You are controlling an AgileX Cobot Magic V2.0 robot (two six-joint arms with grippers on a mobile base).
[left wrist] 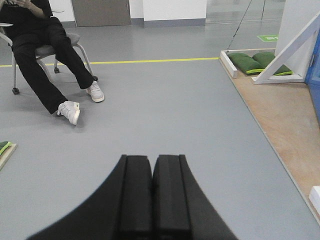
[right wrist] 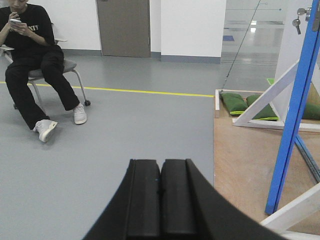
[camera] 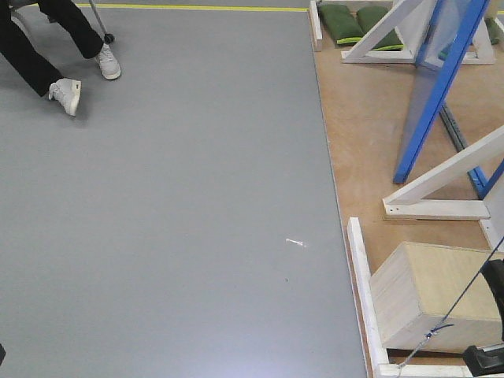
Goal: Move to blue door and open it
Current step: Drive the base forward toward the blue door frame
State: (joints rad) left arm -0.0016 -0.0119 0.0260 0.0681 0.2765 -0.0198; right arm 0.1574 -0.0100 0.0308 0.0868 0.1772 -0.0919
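The blue door point(camera: 441, 87) stands at the far right on a pale plywood surface point(camera: 370, 142), seen almost edge-on as a slanting blue strip; its top is cut off in the front view, and the left wrist view catches only a sliver at the frame edge. In the right wrist view it runs from the top right corner down to the plywood, with small metal fittings point(right wrist: 300, 12) beside its upper end, too small to make out. White wooden braces point(camera: 449, 177) prop it from both sides, leaving its foot in view; green sandbags point(camera: 350, 22) lie behind, half cropped. A plywood box point(camera: 429, 303) sits near the lower right, crossed by a thin cable and partly covered by a dark shape that cannot be identified. The left claw point(left wrist: 151, 159) is pressed together, empty; the right claw point(right wrist: 160, 162) is likewise pressed together, empty. Wide grey floor point(camera: 157, 236) lies open to the left of the plywood edge; a yellow line point(camera: 197, 8) marks its far limit. A seated person point(right wrist: 30, 65) in black is well apart at far left, only the legs showing in front.
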